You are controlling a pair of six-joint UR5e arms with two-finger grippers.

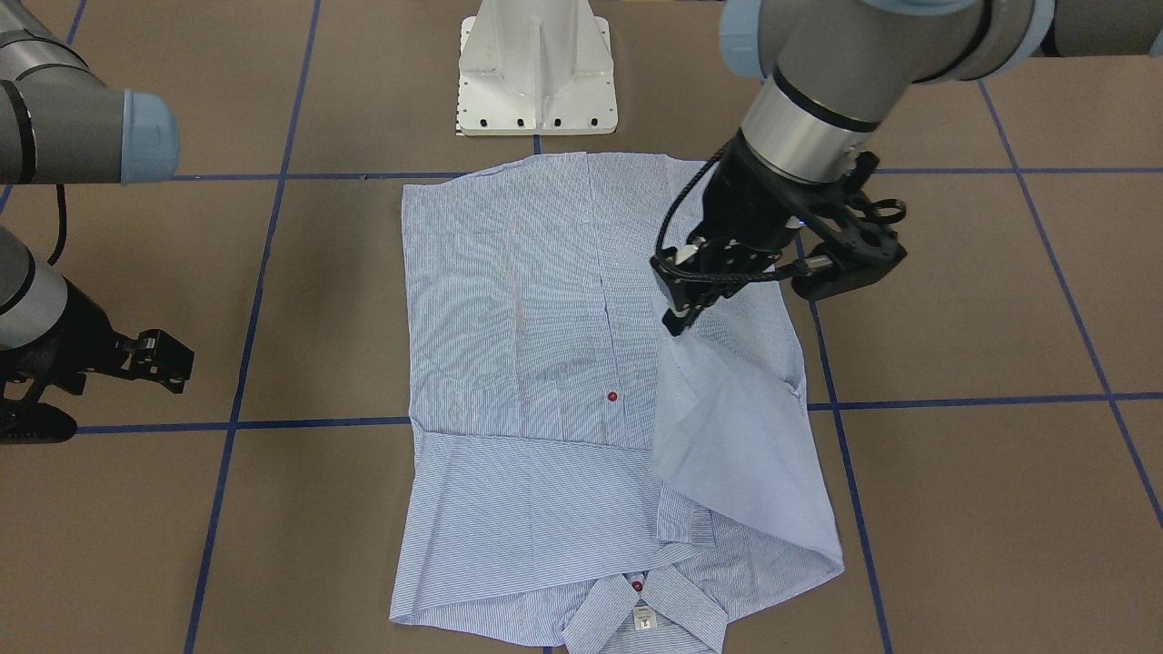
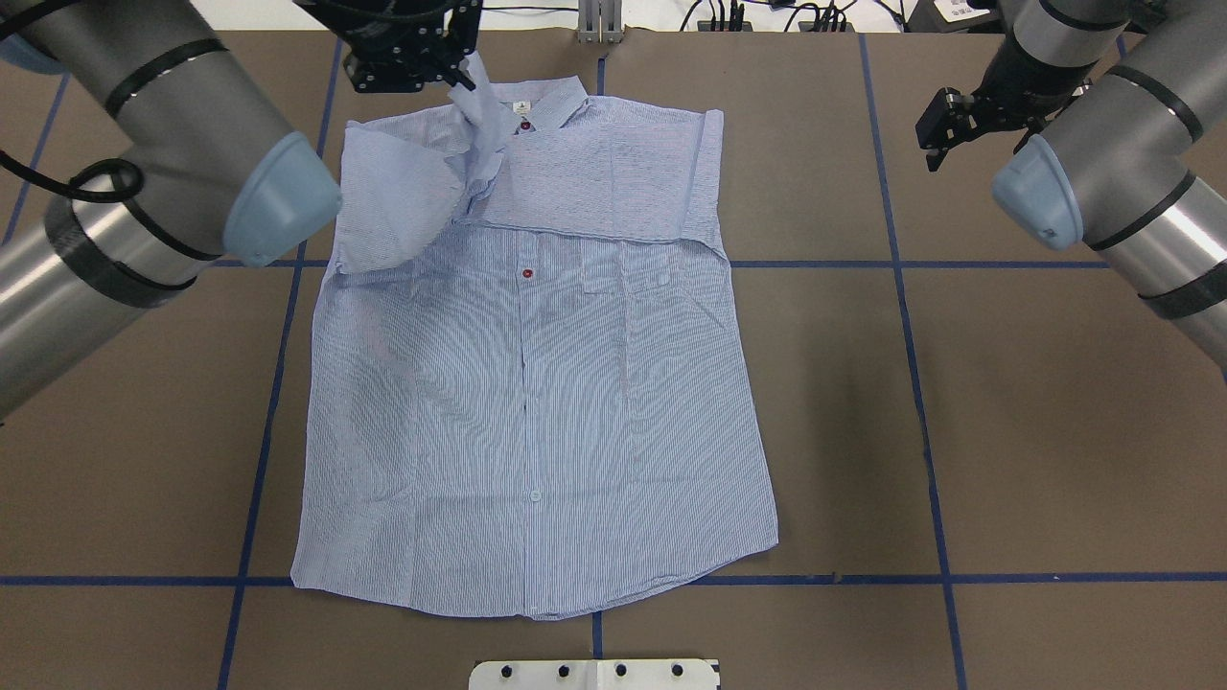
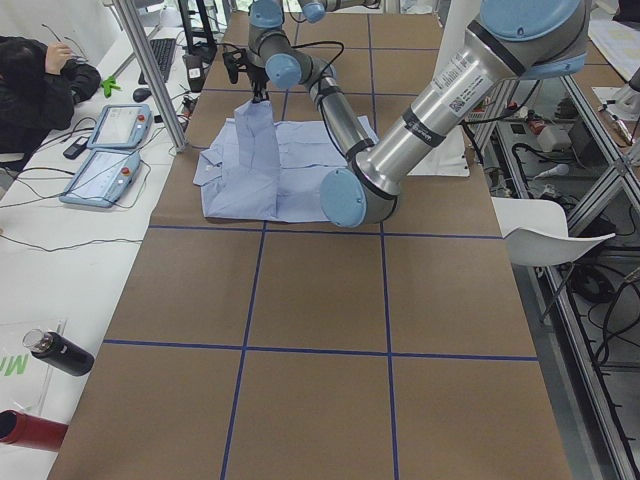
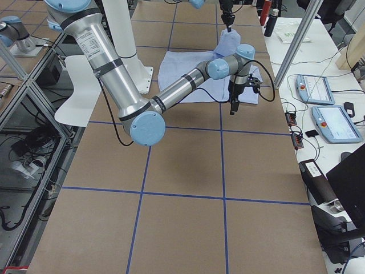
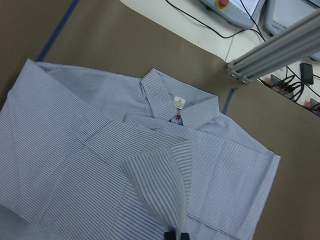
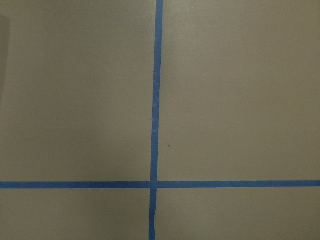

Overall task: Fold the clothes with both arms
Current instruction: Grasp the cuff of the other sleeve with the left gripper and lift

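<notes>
Front-facing: shirt lies flat and front up on the brown tabletop, collar toward the camera, hem toward the white pedestal. Left hand is clamped on the edge of one sleeve and holds it up off the shirt body. The cloth fans down from the pinch. Right hand is off to the shirt's other side and apart from it, jaws spread, holding nothing.

Overhead: left hand is at the collar end and the raised sleeve bunches in toward the collar. The other sleeve lies folded flat across the upper chest. Right hand is out past the opposite edge, over bare tabletop between blue tape lines.

Exterior left: the sleeve hangs as a tall upright fold from the left hand and the rest of the shirt lies flat. A person sits at the side bench, with two pendants beside them.

Exterior right: right hand points straight down, above the tabletop, and I see no contact with the shirt.

Left wrist: fingertips are closed together at the bottom edge, with striped sleeve cloth pinched between them. The collar with a red button lies beyond.

Right wrist: tabletop with a blue tape cross.
</notes>
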